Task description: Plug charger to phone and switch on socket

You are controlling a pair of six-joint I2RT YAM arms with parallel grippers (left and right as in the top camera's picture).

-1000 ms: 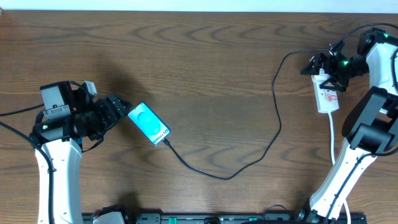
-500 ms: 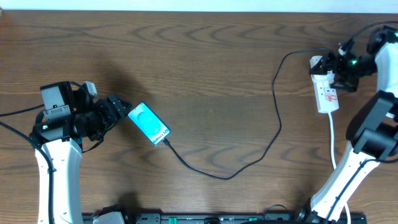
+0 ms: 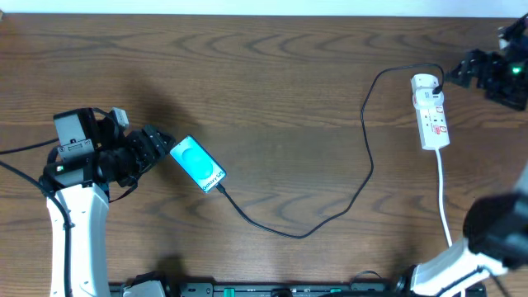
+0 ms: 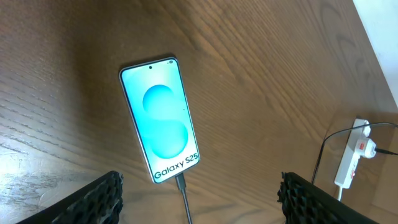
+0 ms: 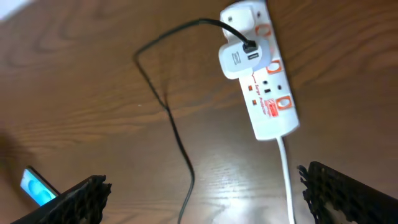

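Note:
The phone lies flat on the wood table, light-blue screen up, also in the left wrist view. The black charger cable has its tip in the phone's lower end and runs right to a white plug on the socket. In the right wrist view the socket shows red switch marks. My left gripper is open, just left of the phone. My right gripper is open, up and to the right of the socket, touching nothing.
The socket's white cord runs down toward the table's front edge. The charger cable loops low across the middle. The left arm's base stands at the front left.
My right gripper has lifted off the socket and moved right and away from it. The left gripper, phone and cable have not moved.

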